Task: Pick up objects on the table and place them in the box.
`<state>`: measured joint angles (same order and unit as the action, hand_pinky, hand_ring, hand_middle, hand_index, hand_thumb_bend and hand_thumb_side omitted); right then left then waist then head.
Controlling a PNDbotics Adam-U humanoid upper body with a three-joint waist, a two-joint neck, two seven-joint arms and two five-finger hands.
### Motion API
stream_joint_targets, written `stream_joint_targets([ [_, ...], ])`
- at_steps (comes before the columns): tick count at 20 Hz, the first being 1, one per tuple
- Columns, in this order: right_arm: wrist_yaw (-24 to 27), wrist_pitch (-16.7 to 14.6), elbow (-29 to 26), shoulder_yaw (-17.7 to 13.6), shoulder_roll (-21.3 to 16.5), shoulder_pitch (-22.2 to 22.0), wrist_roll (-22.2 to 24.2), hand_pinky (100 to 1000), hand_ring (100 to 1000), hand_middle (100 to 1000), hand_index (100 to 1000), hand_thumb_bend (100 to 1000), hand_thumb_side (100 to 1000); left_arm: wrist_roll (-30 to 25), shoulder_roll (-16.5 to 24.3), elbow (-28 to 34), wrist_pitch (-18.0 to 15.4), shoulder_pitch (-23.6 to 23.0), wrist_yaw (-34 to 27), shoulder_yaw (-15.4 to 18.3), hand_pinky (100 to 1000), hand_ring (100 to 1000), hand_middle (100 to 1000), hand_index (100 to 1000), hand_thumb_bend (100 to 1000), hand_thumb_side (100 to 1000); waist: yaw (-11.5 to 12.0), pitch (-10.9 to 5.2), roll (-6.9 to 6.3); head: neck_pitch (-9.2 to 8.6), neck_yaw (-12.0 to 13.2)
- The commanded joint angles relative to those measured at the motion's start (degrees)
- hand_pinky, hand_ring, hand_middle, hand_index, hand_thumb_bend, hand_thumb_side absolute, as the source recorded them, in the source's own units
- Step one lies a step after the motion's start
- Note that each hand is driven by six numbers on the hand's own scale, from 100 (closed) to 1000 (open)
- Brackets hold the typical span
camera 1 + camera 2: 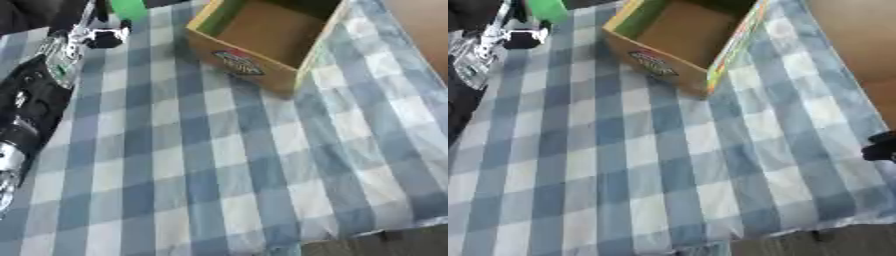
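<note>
Table: covered by a blue-and-white checked cloth (201,165), lying askew in both eye views.
Box: open brown cardboard box (262,37) with a yellow-green inner wall and a printed label on its near side, at 12 o'clock on the cloth; interior shows only bare brown card.
Left arm: black and silver arm (31,110) enters at 9 o'clock and runs up to 11 o'clock.
Left hand: left hand (105,36) at 11 o'clock, blurred; cannot tell whether its fingers are open or closed.
Object: green object (129,8) at 11 o'clock, just above the left hand; contact unclear.
Right hand: a dark shape (881,147) at 3 o'clock in the right eye view; state cannot be told.
</note>
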<state>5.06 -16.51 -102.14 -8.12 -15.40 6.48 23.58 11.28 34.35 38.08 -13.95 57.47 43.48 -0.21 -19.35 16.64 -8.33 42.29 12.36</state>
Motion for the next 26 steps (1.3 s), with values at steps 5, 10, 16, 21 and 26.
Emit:
stream_joint_targets([
  [5, -0.1, 0.0, -0.3, -0.3, -0.5, -0.3, 0.4, 651, 655, 657, 991, 100, 614, -6.1, 1.4, 8.4, -3.6, 2.7, -5.2, -3.2, 667, 481, 350, 636, 100, 133, 0.9, -2.38, 1.03, -0.18, -0.6],
  [10, 0.3, 0.0, -0.2, 0.0, -0.6, -0.3, 0.8, 652, 655, 658, 991, 100, 612, -10.6, -2.2, 13.2, -5.1, 4.9, -7.6, -6.4, 669, 485, 353, 641, 100, 130, 1.1, -3.02, 1.48, -0.76, -0.4],
  [16, 0.8, 0.0, -0.2, 0.6, -0.4, 0.0, 1.6, 653, 657, 658, 990, 100, 612, -12.1, -7.5, 13.2, -5.6, 6.5, -5.1, -7.9, 671, 491, 361, 650, 100, 135, 0.0, -3.05, 1.73, -1.76, -0.1],
  [21, 1.0, 0.1, -0.2, 0.8, -0.1, 0.2, 2.0, 653, 659, 657, 989, 100, 613, -11.6, -10.3, 12.2, -6.8, 6.5, -1.0, -8.8, 674, 503, 378, 663, 100, 145, -0.8, -2.88, 1.63, -2.22, -0.4],
  [26, 1.1, 0.1, -0.2, 0.8, 0.1, 0.4, 2.2, 654, 658, 657, 989, 100, 613, -11.7, -12.2, 10.5, -7.8, 5.8, 4.3, -9.4, 685, 533, 431, 688, 153, 170, -1.3, -2.54, 1.69, -2.55, -0.6],
])
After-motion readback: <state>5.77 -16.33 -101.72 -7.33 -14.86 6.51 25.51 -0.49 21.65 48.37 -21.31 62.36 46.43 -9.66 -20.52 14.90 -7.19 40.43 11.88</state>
